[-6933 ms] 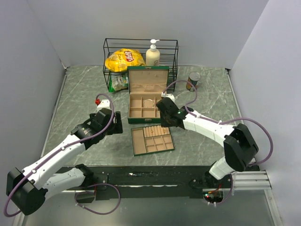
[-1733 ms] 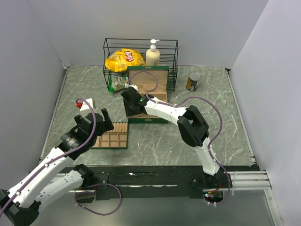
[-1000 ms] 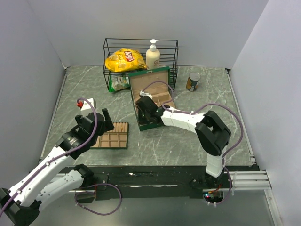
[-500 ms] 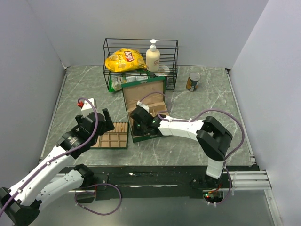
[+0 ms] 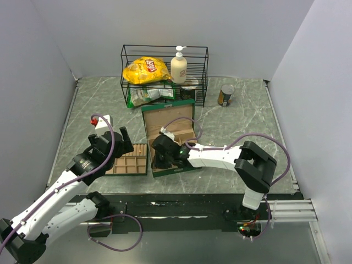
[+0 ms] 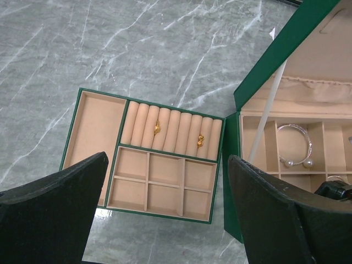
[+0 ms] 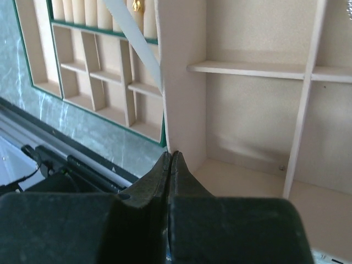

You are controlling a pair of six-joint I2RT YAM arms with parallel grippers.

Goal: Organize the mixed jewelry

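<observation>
box (image 5: 168,116) slid nearer tray (image 5: 124,165); wrist shows gold rings (image 6: 157,127); left pincer (image 6: 166,160) spread, right pincer (image 7: 170,157) closed.

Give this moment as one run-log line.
left gripper open over tray; right gripper shut at box wall; gold rings in tray; bangle in box

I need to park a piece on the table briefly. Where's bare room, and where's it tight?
Bare marble left of the wire rack and right of the green box, toward the can. Tight: the tray sits close beside the box, with left gripper and right gripper there.
</observation>
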